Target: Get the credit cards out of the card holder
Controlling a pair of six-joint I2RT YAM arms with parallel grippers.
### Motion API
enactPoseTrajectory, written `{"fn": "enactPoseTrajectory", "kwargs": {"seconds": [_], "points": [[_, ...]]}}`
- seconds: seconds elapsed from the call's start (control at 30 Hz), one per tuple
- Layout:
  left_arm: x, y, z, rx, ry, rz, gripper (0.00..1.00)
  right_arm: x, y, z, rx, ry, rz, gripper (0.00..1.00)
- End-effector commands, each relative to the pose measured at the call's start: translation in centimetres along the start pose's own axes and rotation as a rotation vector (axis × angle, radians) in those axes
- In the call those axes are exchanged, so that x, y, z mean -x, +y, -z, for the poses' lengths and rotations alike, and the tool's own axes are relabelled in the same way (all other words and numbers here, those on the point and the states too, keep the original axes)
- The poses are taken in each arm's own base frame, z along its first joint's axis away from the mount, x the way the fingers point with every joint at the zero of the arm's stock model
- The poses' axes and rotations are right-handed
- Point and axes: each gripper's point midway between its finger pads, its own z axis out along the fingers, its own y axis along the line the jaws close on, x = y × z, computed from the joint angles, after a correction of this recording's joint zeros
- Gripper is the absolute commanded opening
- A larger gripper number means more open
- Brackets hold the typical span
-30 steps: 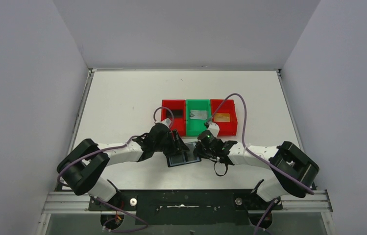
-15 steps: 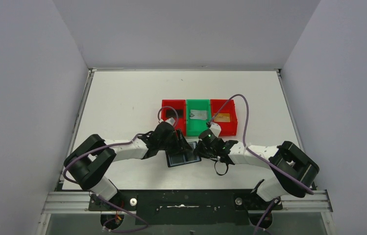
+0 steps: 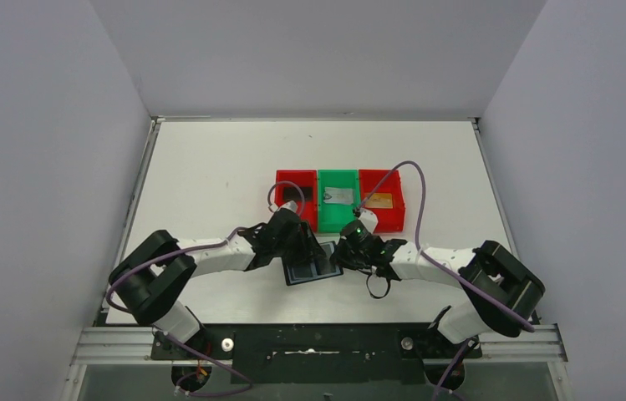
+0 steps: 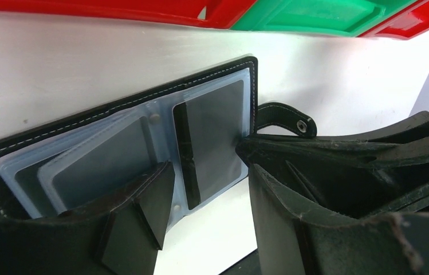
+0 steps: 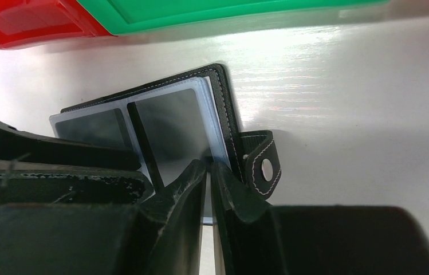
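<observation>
On the card holder (image 3: 313,269), the right gripper (image 5: 209,167) pinches its right-edge plastic sleeve (image 5: 211,114), the left gripper (image 4: 203,163) half-spread over the pages; next, draw the card (image 5: 169,132) out.

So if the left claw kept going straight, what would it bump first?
Most likely the card holder: the left gripper, open, points right at its clear pockets.

Bright, even light fell from above, glare streaked the table (image 5: 326,74) at upper right, the card holder (image 4: 212,126) gleamed dully, lower wrist-view foregrounds were blurred.
</observation>
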Motion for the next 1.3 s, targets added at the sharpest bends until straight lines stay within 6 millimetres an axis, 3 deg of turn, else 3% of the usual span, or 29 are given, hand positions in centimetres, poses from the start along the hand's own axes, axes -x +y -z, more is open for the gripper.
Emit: {"fn": "enactPoseTrajectory", "kwargs": {"seconds": [0.0, 0.23, 0.67, 0.87, 1.27], "points": [[1.0, 0.9, 0.9, 0.063, -0.065, 0.010, 0.51, -1.2, -3.2, -0.5, -0.101, 0.021, -0.006, 0.12], [-0.2, 0.5, -0.7, 0.060, 0.009, -0.002, 0.50, -1.5, -3.6, -0.5, -0.105, 0.036, -0.026, 0.11], [-1.3, 2.9, -1.1, 0.131, 0.018, 0.017, 0.43, -1.5, -3.5, -0.8, -0.088, 0.038, -0.043, 0.11], [-0.9, 0.2, -1.2, -0.029, -0.005, 0.032, 0.26, -1.8, -3.5, -0.9, -0.082, 0.049, -0.040, 0.11], [-1.6, 0.2, -0.7, -0.110, -0.006, 0.059, 0.00, -1.9, -3.8, -0.8, -0.078, 0.051, -0.060, 0.11]]}}
